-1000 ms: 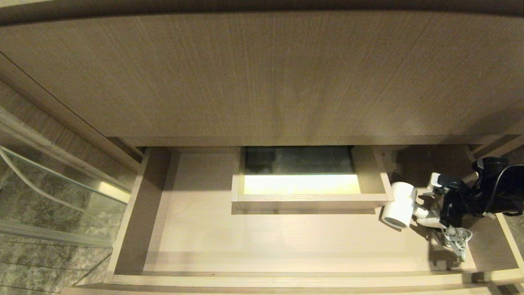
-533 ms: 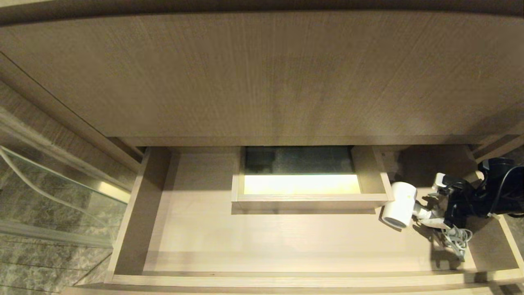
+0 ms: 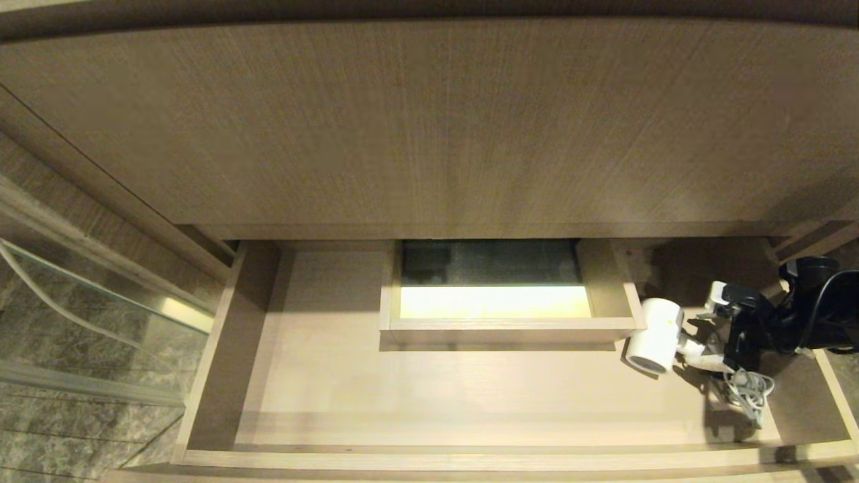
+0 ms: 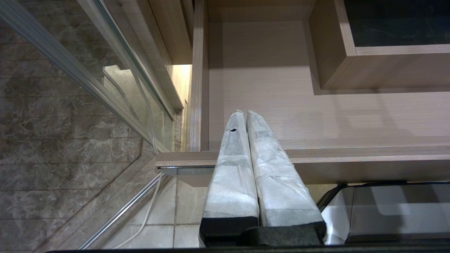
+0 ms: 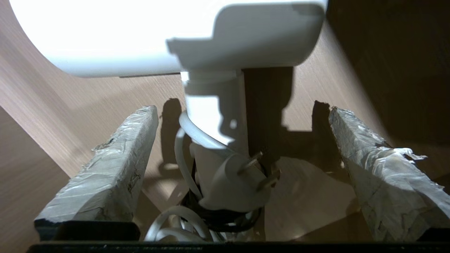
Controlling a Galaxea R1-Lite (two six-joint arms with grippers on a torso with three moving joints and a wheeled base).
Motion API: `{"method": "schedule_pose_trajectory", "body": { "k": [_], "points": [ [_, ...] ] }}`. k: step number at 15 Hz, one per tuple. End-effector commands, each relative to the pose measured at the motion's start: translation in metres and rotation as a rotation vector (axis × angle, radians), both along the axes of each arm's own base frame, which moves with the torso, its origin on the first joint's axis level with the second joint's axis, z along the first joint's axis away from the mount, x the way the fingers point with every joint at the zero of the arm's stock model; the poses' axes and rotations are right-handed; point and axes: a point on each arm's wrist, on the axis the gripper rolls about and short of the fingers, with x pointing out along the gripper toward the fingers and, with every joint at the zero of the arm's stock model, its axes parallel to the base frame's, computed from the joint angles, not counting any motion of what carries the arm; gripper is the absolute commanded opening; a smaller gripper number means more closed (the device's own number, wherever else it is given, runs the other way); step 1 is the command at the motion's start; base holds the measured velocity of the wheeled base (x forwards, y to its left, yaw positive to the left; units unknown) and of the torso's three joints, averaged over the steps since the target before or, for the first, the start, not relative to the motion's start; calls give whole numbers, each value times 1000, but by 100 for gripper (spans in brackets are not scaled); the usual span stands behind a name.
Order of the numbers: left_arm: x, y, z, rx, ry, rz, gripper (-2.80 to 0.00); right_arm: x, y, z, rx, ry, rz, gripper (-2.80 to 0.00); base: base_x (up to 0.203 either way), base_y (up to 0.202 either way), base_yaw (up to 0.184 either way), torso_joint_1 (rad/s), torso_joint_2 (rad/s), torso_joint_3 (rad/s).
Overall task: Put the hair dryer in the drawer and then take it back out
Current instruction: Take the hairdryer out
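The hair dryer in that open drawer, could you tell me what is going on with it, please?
The hair dryer lies on the floor of the open drawer, near its right end, with its bundled cord beside it. The right gripper is down in the drawer with its jaws wide open on either side of the handle and plug, gripping nothing. The left gripper hangs shut at the drawer's left front corner.

hair dryer (image 3: 654, 335): white, grey grille | drawer (image 3: 416, 396): light wood-grain
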Motion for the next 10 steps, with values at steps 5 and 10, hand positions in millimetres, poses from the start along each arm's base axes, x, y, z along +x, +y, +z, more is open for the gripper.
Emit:
{"method": "schedule_pose_trajectory", "body": {
  "k": [5,10],
  "points": [
    [0,0,0,0,0,0,-280,7,-1,-14,6,15,13,0,0,0,0,0,0,0],
    [0,0,0,0,0,0,-280,15,-6,-24,7,21,6,0,0,0,0,0,0,0]
  ]
}}
